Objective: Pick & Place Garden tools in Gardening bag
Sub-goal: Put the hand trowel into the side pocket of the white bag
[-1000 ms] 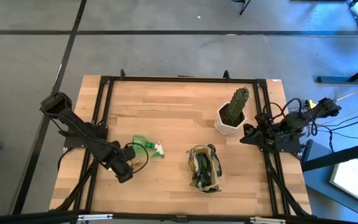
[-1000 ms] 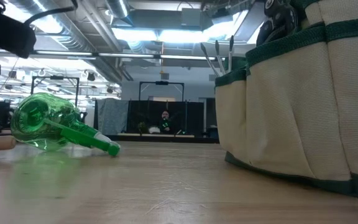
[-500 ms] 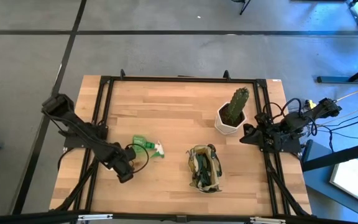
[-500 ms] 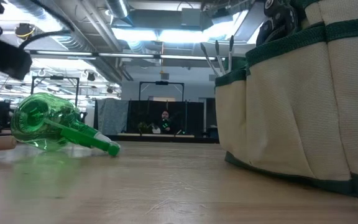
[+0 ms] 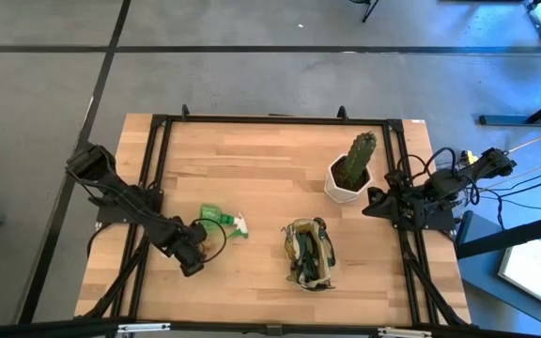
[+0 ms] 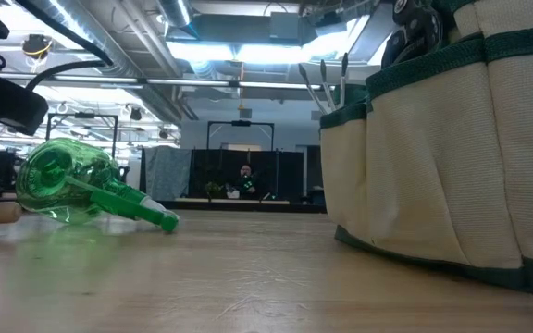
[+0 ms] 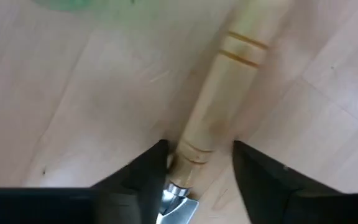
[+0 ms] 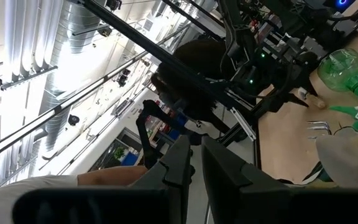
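The left tool (image 7: 197, 167) straddles the trowel's wooden handle (image 7: 219, 106) (fingers flanking it, not visibly clamped).

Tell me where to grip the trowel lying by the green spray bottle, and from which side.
Grip the trowel on its round wooden handle, near the metal collar, coming straight down. It lies flat on the table, so only its two sides are free. The left gripper already has its fingers open on either side of that spot.
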{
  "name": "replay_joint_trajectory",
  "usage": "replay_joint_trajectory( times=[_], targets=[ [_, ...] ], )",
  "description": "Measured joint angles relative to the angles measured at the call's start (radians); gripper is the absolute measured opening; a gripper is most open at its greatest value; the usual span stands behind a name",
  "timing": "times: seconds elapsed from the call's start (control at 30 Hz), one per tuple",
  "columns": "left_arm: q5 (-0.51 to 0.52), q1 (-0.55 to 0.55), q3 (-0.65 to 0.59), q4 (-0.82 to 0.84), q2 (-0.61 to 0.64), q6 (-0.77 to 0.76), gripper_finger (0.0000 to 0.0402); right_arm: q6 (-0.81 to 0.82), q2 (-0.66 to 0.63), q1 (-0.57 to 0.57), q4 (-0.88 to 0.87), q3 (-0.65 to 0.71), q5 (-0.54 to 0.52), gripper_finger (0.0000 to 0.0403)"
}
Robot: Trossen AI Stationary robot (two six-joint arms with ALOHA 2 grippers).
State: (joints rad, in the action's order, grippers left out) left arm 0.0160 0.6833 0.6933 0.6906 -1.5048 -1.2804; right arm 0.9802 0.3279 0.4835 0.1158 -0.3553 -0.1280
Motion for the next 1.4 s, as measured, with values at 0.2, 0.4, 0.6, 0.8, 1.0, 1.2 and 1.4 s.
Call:
replay_joint_trajectory(
  times=[0.2,0.4,0.6,0.8,1.0,1.2,1.4],
  targets=[
    [-0.047,-0.008,0.000,-0.009,-0.001,-0.079,0.0057,0.000,0.000,0.000,0.000,0.000,0.000,0.0044],
    [-0.100,-0.023,0.039,-0.042,0.023,-0.172,0.0054,0.000,0.000,0.000,0.000,0.000,0.000,0.0044],
    [0.036,-0.025,0.107,-0.144,0.140,-0.342,0.0054,0.000,0.000,0.001,0.026,0.000,0.000,0.0044],
    [0.240,-0.023,0.169,-0.371,0.270,-0.428,0.0054,-0.041,0.000,0.002,0.048,0.000,0.008,0.0044],
    [0.378,-0.039,0.237,-0.447,0.330,-0.444,0.0054,-0.118,0.000,0.002,0.061,0.000,0.018,0.0044],
    [0.323,-0.101,0.243,-0.730,0.316,-0.388,0.0054,-0.282,0.018,0.000,0.198,-0.017,0.028,0.0044],
    [0.224,-0.166,0.243,-0.876,0.283,-0.408,0.0054,-0.510,0.128,0.000,-0.087,-0.263,0.031,0.0044]
  ],
)
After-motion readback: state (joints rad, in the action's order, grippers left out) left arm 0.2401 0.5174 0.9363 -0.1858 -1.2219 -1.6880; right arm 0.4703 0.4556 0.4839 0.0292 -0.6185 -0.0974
